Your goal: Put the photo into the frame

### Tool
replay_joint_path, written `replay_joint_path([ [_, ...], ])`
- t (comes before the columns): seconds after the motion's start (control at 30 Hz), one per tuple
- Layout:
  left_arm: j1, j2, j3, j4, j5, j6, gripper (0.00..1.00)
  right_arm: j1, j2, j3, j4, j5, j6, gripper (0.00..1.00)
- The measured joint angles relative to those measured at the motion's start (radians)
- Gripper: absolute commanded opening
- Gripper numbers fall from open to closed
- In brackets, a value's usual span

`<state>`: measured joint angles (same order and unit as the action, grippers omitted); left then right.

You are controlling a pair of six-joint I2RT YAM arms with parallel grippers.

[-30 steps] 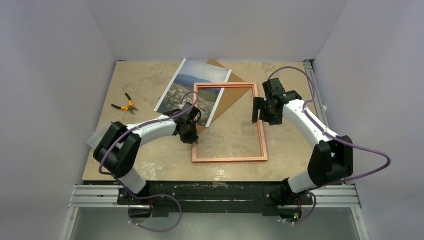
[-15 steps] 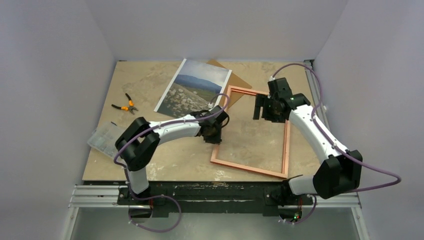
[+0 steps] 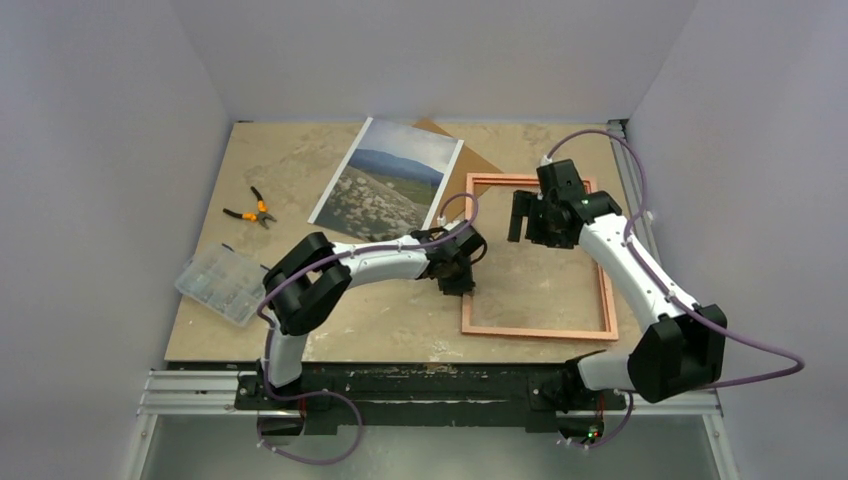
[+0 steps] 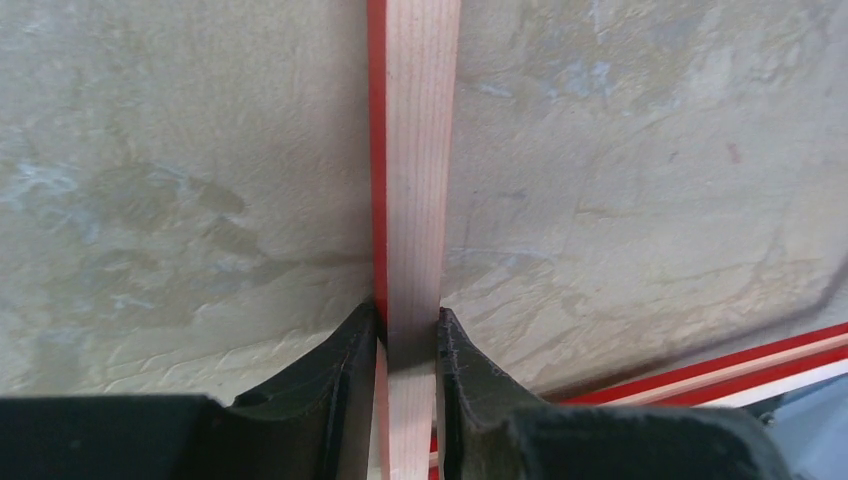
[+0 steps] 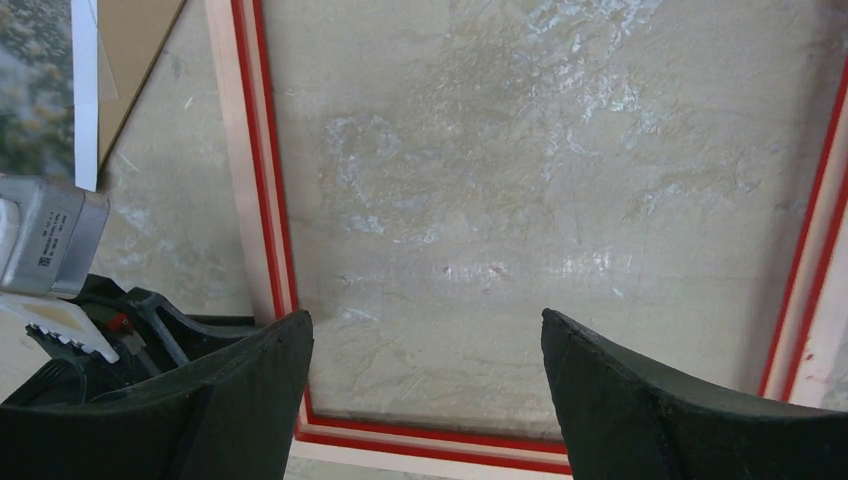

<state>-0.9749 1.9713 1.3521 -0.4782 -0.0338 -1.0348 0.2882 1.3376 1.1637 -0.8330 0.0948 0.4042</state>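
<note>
Right wrist: illegible print on silver housing (image 5: 45,235) near the frame (image 5: 240,200).

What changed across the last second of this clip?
The left gripper, shut on the left rail of the frame, dragged it rightward off the photo, but it still overlaps the corner of the brown backing board. The right gripper rose a little above the frame, jaws open, holding nothing. The photo, board, pliers and plastic box stayed put.

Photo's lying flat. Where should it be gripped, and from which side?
The right edge of the photo, where it lies over the board and likely sits slightly raised. Come from the right, low and flat, with the open right gripper.
</note>
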Motion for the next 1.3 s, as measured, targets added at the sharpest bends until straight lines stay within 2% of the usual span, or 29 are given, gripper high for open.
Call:
replay_joint_path([
  [0.07, -0.002, 0.000, -0.015, 0.043, 0.018, -0.039, 0.03, 0.000, 0.000, -0.013, 0.008, -0.003, 0.003, 0.82],
  [0.17, -0.003, 0.010, -0.027, 0.112, 0.058, -0.082, 0.33, 0.000, 0.003, -0.031, 0.020, -0.017, 0.006, 0.82],
  [0.23, -0.003, 0.014, -0.037, 0.161, 0.081, -0.093, 0.48, 0.000, 0.011, -0.040, 0.034, -0.035, 0.007, 0.82],
  [0.33, -0.003, 0.013, -0.042, 0.212, 0.107, -0.085, 0.68, 0.000, 0.032, -0.048, 0.055, -0.055, 0.013, 0.81],
  [0.4, -0.002, 0.002, -0.048, 0.229, 0.106, -0.068, 0.76, 0.000, 0.053, -0.055, 0.072, -0.070, 0.019, 0.80],
  [0.6, 0.041, -0.194, -0.178, 0.158, 0.021, -0.002, 0.80, 0.019, 0.129, -0.060, 0.110, -0.112, 0.030, 0.78],
  [0.77, 0.146, -0.507, -0.293, 0.098, -0.069, 0.052, 0.83, 0.131, 0.200, -0.045, 0.116, -0.085, 0.042, 0.74],
  [0.9, 0.183, -0.779, -0.323, 0.049, -0.154, 0.108, 0.90, 0.224, 0.275, -0.021, 0.126, -0.043, 0.053, 0.62],
  [1.03, 0.187, -0.983, -0.324, 0.005, -0.217, 0.156, 0.96, 0.262, 0.336, -0.019, 0.141, -0.001, 0.068, 0.48],
  [1.17, 0.201, -1.121, -0.327, -0.054, -0.274, 0.177, 0.97, 0.270, 0.393, -0.019, 0.162, 0.022, 0.080, 0.36],
  [1.3, 0.207, -1.188, -0.328, -0.114, -0.317, 0.191, 0.98, 0.275, 0.435, -0.013, 0.174, 0.027, 0.089, 0.26],
])
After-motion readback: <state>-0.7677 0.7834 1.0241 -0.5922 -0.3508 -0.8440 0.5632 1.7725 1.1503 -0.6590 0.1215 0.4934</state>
